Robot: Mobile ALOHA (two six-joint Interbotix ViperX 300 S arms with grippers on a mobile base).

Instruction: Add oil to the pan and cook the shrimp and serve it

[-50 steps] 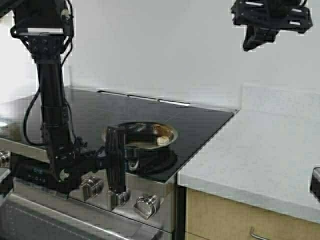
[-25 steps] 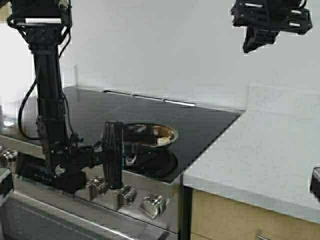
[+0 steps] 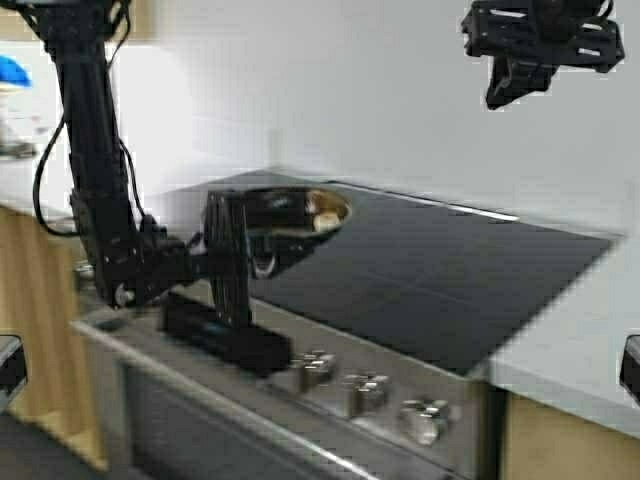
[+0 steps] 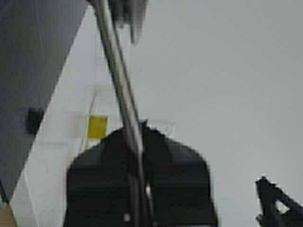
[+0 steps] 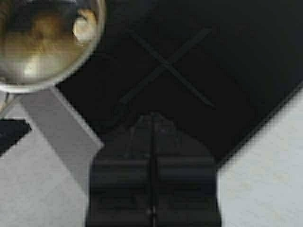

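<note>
Pan (image 3: 290, 215) held just above black cooktop (image 3: 430, 270), one shrimp (image 3: 325, 220) inside (far-right part), left gripper (image 3: 240, 262) clamped on its handle, right gripper (image 3: 505, 95) closed, raised far right, three knobs (image 3: 365, 393) near.

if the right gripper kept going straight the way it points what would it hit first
Probably the black cooktop. The right gripper, jaws shut, hangs high and points down at bare glass, with the pan and its shrimp off to one side. Depth is hard to judge, but nothing else shows in that line.

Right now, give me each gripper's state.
Left gripper: shut on the pan handle.
Right gripper: shut, holding nothing, raised above the stove.
</note>
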